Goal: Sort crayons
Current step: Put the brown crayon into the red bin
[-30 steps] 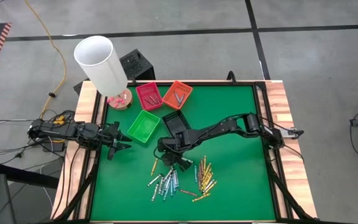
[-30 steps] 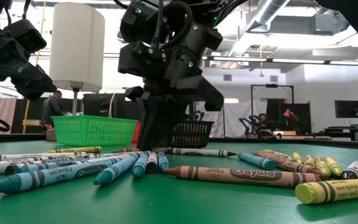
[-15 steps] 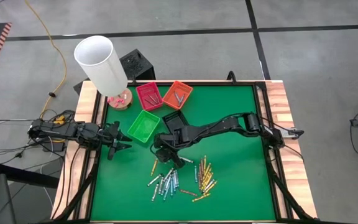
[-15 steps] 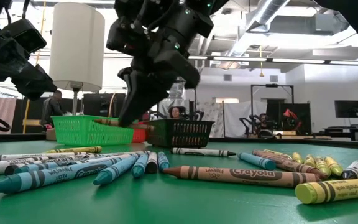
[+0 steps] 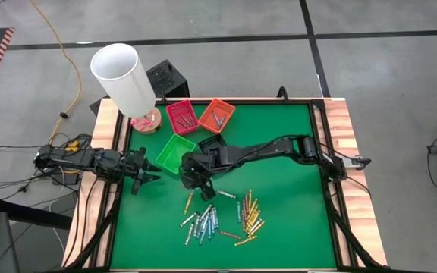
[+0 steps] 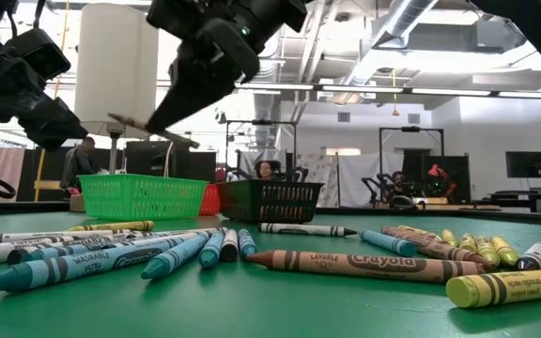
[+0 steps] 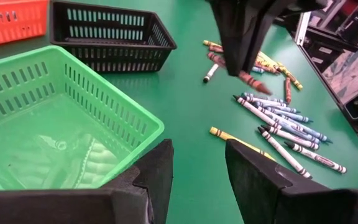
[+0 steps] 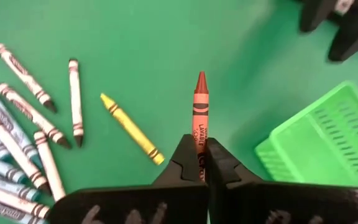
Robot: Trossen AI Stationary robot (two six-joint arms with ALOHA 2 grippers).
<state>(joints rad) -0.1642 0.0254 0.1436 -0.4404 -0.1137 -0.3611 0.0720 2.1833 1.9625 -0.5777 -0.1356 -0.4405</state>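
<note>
Green mat (image 5: pixel 279 152); red (image 5: pixel 182 115), orange (image 5: pixel 217 114), green (image 5: pixel 175 152), black (image 5: pixel 212 144) trays; a red-brown crayon (image 8: pixel 199 118).

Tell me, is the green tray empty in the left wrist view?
Yes. The green tray shows only its bare mesh floor, with no crayon inside it.

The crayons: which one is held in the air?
The red-brown crayon, gripped in the right end effector and held in the air beside the green tray. All the others lie on the green table or in the red and orange trays.
</note>
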